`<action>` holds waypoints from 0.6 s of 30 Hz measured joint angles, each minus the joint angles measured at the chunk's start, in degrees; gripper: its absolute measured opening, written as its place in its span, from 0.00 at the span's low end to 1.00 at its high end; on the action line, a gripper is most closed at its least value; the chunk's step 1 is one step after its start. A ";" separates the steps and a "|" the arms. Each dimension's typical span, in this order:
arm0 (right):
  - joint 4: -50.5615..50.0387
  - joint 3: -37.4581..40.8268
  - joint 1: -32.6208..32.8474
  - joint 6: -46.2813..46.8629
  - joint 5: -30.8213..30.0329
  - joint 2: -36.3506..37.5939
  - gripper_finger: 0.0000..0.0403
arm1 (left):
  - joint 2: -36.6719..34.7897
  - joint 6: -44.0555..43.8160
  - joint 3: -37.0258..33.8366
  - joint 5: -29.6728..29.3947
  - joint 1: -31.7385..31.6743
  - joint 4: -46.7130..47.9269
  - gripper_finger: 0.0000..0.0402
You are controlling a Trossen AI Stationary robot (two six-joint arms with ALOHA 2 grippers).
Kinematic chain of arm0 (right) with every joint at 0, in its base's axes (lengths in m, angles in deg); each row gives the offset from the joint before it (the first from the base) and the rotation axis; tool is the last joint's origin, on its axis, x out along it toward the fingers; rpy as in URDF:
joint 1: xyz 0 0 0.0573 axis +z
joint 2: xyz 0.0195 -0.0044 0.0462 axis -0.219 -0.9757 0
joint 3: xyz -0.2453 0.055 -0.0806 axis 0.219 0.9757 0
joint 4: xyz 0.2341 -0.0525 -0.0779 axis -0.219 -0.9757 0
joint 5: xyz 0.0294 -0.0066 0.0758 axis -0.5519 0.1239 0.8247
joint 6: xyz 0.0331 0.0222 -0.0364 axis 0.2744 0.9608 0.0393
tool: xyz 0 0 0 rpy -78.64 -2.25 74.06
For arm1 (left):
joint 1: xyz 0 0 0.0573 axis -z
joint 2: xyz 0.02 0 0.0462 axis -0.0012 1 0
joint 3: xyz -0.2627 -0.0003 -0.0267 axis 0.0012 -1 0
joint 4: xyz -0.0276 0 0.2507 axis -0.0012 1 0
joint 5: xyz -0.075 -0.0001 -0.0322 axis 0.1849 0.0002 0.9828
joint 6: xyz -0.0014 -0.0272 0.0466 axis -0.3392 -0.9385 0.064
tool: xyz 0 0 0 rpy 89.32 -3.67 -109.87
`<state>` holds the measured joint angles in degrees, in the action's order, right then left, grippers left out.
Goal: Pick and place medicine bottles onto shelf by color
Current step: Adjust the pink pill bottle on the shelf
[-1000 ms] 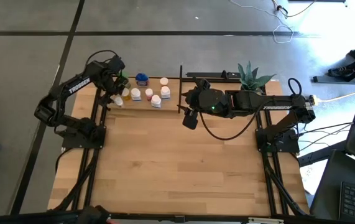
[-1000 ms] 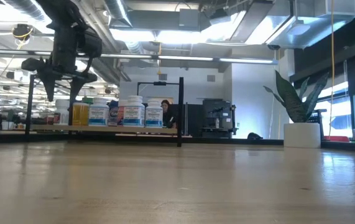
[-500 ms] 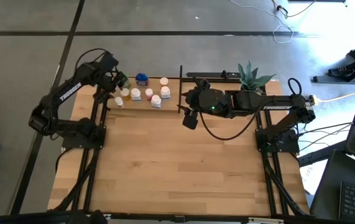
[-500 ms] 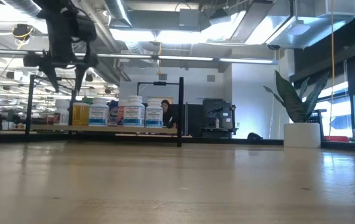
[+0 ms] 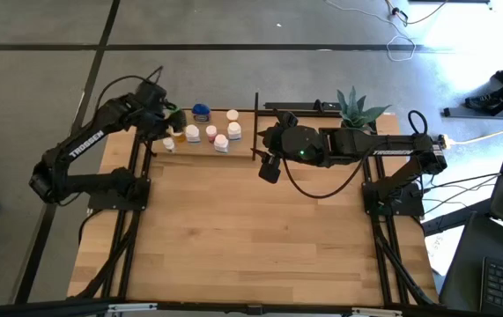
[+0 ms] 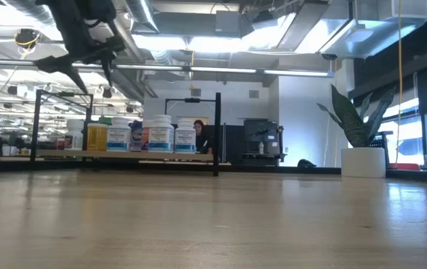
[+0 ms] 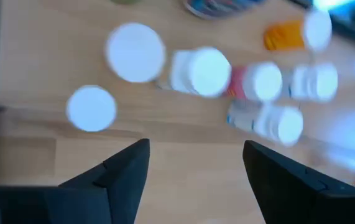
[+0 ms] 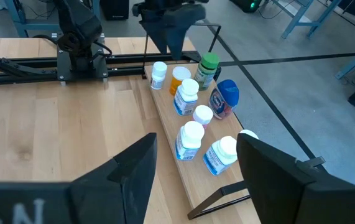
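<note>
Nine medicine bottles (image 8: pixel 188 139) on shelf (image 8: pixel 183 177); left gripper (image 6: pixel 86 71) and right gripper (image 5: pixel 269 168) both open, empty.

Bottles (image 5: pixel 209 132) crowd the shelf (image 5: pixel 244 141); black posts (image 6: pixel 217 134) seemingly fence it.

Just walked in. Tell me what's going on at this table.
Two robot arms are sorting medicine bottles on a small shelf at the far edge of the table. The left gripper hovers above the shelf's left end, fingers open and empty, over a green bottle and an orange one. The right gripper waits open beside the shelf's right end, holding nothing.
</note>
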<state>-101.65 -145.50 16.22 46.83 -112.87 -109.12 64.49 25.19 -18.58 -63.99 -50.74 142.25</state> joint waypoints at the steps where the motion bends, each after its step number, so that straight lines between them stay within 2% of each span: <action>1: -0.01 0.00 -0.01 -0.01 0.00 0.00 0.55 | 0.04 1.76 0.00 -0.35 1.40 -0.59 0.63; 5: -0.01 0.00 0.00 -0.01 0.00 0.00 0.55 | 0.75 14.02 0.00 -0.74 6.89 -9.50 0.63; 9: 0.00 0.00 -0.01 0.01 0.00 0.00 0.55 | 1.48 19.90 0.04 -1.41 11.33 -17.45 0.63; 13: -0.01 0.00 -0.02 0.00 0.00 0.00 0.55 | 3.07 23.89 0.04 -3.03 12.26 -17.83 0.63; 18: -0.01 0.00 -0.02 0.01 -0.02 0.00 0.55 | 7.49 29.49 0.71 -0.68 12.26 -17.01 0.63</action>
<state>-101.66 -145.50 16.20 46.85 -112.89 -109.12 71.99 54.69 -17.86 -64.67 -38.48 125.25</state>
